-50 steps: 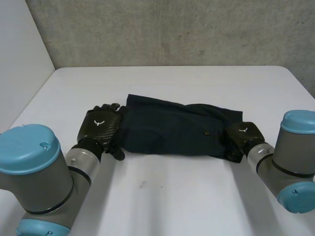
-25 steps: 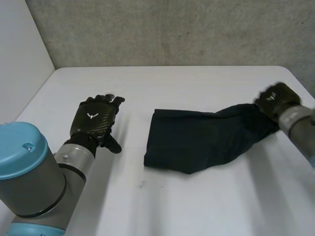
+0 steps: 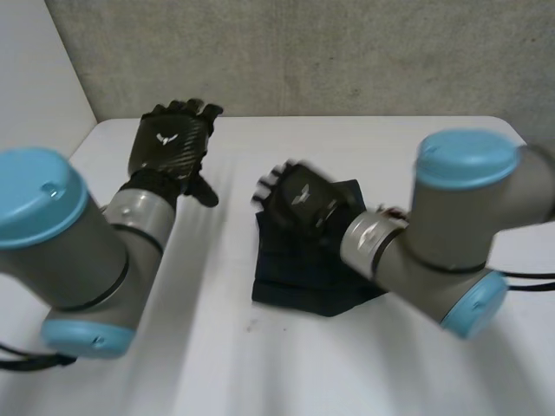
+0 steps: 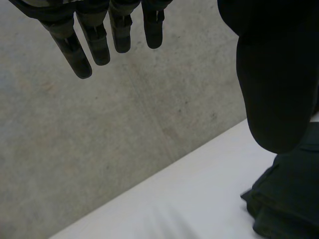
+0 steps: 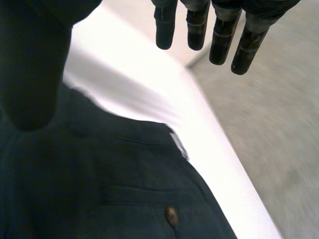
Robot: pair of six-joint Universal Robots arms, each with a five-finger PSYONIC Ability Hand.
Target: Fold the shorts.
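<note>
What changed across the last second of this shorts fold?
The right hand swung the right end of the shorts over to the left, folding them in half, then let go; it now hovers open above them. The left hand came off the left end and lifted away, open. The shorts stayed on the table.

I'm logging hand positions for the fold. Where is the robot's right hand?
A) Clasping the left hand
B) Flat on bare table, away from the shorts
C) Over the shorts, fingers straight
C: the right hand is over the dark shorts with straight fingers, and the left hand is raised apart from it.
</note>
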